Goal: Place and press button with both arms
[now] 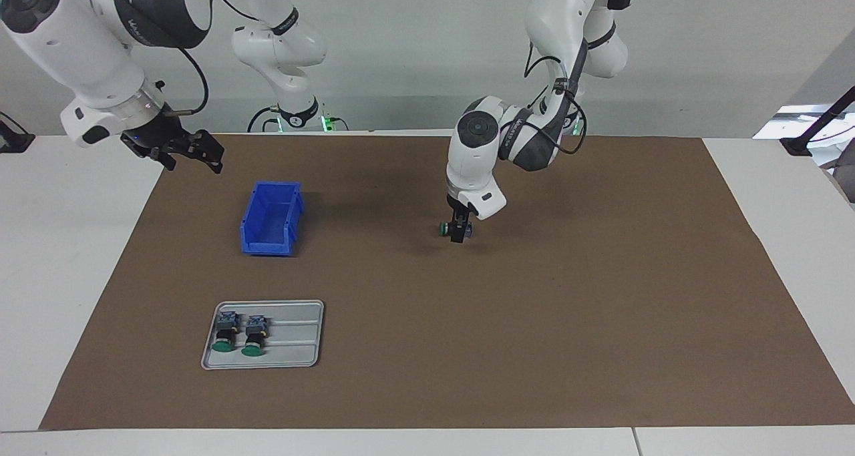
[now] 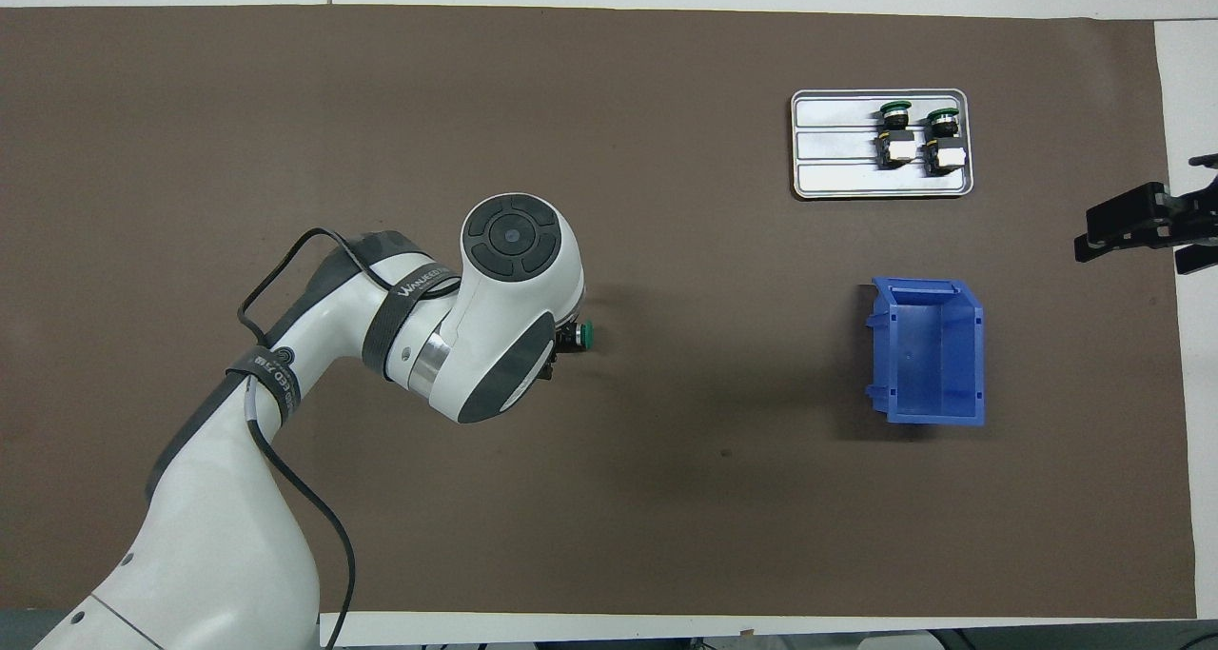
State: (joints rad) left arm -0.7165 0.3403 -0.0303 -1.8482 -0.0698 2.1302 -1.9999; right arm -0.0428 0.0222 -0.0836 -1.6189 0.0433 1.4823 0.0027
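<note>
Three buttons: two lie in the grey tray (image 1: pixel 304 336), one button (image 1: pixel 445 229) lies sideways under the open left gripper (image 1: pixel 459 232) jaws, low over mid-worktop. The overhead view hides those jaws. The right gripper (image 1: pixel 194 150) waits, jaws released, near one blue bin (image 1: pixel 270 219).

Mat (image 1: pixel 534 349) covers table (image 1: pixel 67 276). Bin (image 1: pixel 270 217) toward right arm's end; tray (image 1: pixel 294 336) farther from robots than bin, two buttons (image 1: pixel 238 332) side by side in it.

A pale grey wall (image 1: pixel 414 49) rises above a white table (image 1: pixel 67 256) covered by a brown mat (image 1: pixel 534 322)
</note>
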